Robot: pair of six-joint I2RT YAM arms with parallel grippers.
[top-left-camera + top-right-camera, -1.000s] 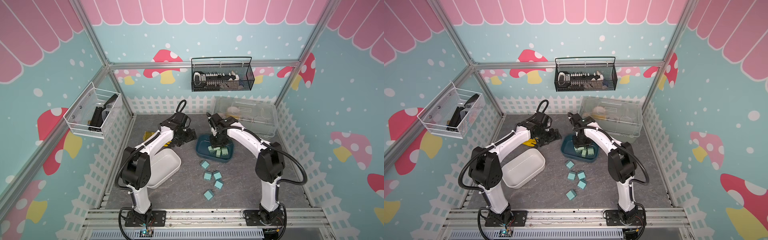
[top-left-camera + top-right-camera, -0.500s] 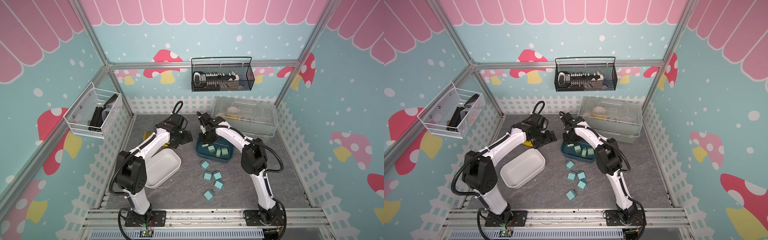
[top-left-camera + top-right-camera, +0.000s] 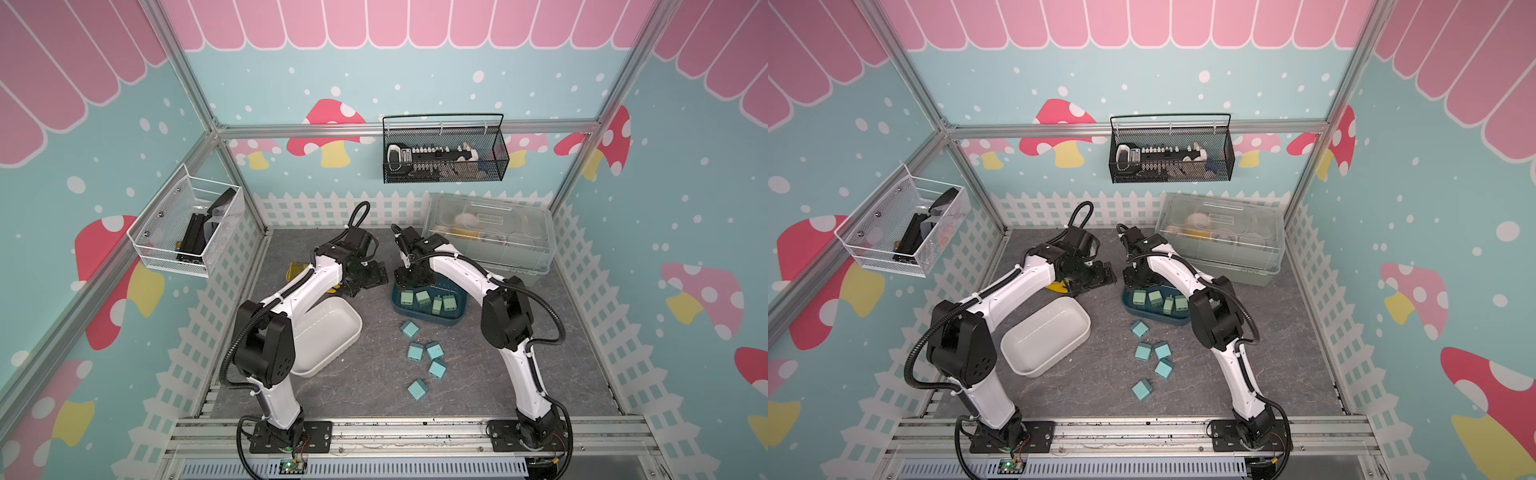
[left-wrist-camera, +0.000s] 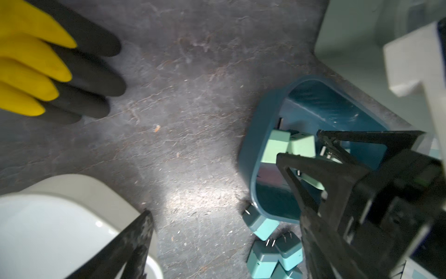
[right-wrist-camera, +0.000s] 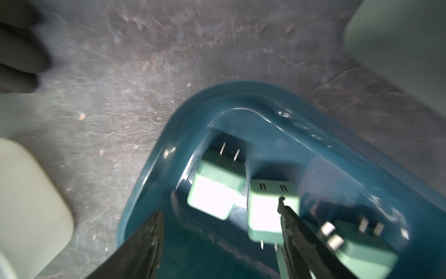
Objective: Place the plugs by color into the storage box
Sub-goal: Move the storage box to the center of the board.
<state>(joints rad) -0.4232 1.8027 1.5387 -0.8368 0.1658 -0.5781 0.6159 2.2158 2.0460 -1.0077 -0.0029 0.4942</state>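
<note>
Green plugs (image 3: 423, 297), 4 pcs: grouped in blue bin (image 3: 432, 321) by colour; right pincer (image 5: 218, 207) parted above, seemingly empty; left pincer (image 3: 365, 279) open.

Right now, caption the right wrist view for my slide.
Open right gripper over the blue bin of green plugs.

A black wire basket (image 3: 444, 153) hangs on the back wall and a white mesh basket (image 3: 185, 228) on a side wall, both holding dark items. A clear lidded container (image 3: 490, 237) sits at the back of the grey tabletop (image 3: 374, 399), apart from a yellow-and-black glove (image 4: 36, 60) lying flat.
</note>
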